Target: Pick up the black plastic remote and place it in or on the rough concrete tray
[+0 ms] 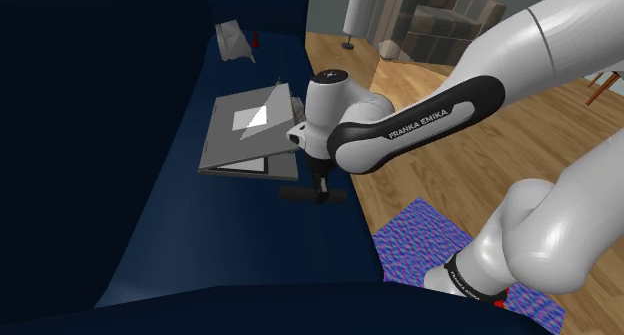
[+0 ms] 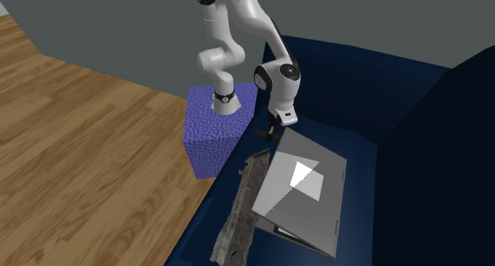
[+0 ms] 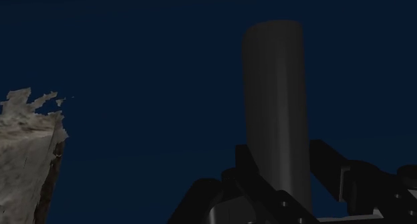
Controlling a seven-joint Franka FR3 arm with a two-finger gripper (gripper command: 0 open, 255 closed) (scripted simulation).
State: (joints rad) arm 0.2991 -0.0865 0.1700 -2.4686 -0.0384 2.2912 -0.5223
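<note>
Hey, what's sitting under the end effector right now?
A black remote lies on the blue sofa seat, directly below the end effector. The end effector covers the remote's middle, and the cushion beneath the remote is hidden.

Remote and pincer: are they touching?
Touching. The wrist view shows the pincer clasping the remote between its fingers, with no gap on either side.

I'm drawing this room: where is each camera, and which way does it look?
Shoulder view: beside the purple box stand, looking down over the dark blue sofa; white arm and black gripper show.
Second exterior view: opposite, facing back; arm on its stand shows.
Wrist view: on the hand, facing the long black remote; gripper shows.
The last two share the rough grey tray.
</note>
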